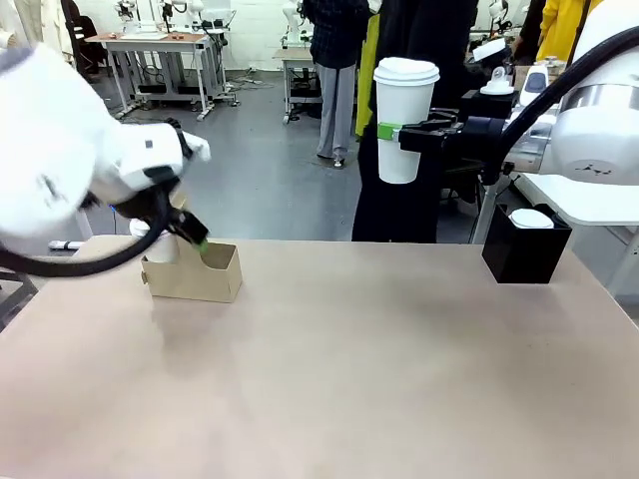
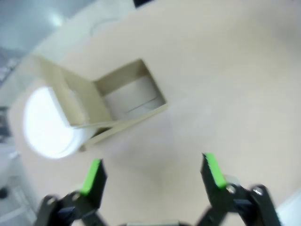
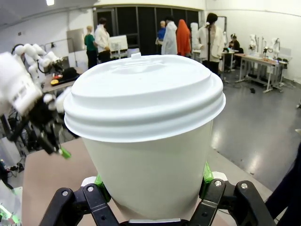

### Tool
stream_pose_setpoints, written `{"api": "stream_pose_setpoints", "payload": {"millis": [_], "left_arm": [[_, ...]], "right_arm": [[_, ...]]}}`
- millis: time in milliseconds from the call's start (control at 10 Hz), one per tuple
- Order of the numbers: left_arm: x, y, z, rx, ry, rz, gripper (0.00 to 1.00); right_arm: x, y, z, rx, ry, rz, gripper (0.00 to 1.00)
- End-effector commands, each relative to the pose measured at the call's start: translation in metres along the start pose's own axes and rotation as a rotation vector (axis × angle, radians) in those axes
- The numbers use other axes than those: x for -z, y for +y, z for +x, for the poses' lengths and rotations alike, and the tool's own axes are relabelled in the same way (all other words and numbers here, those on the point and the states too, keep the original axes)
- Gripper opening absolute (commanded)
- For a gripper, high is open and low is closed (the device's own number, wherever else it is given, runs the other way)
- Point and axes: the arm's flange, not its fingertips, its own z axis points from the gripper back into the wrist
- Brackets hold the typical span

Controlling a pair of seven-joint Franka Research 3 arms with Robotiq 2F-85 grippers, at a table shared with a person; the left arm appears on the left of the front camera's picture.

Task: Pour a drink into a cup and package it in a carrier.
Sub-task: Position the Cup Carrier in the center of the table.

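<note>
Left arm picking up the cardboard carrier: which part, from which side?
Take the central handle panel of the carrier, coming down from above with the open left gripper. The panel is thin, upright and taller than the box base. A white lidded cup sits in one compartment, so pinch across the panel's top edge, probably toward the empty side.
</note>
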Motion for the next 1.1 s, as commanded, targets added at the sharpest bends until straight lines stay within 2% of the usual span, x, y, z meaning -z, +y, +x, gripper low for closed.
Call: {"api": "stream_pose_setpoints", "payload": {"millis": [0, 200, 400, 1000], "left_arm": [[-0.03, 0.027, 0.034, -0.108, 0.079, -0.004, 1.0], [-0.042, 0.056, 0.066, -0.196, 0.139, 0.031, 1.0], [-0.031, 0.075, 0.087, -0.241, 0.193, 0.027, 1.0], [0.036, 0.083, 0.11, -0.332, 0.261, 0.06, 1.0]], "right_arm": [[0.003, 0.0, 0.006, -0.006, -0.004, -0.008, 0.8], [0.003, 0.0, 0.006, -0.006, -0.004, -0.008, 0.8], [0.003, 0.0, 0.006, -0.006, -0.004, -0.008, 0.8], [0.003, 0.0, 0.006, -0.006, -0.004, -0.008, 0.8]]}}
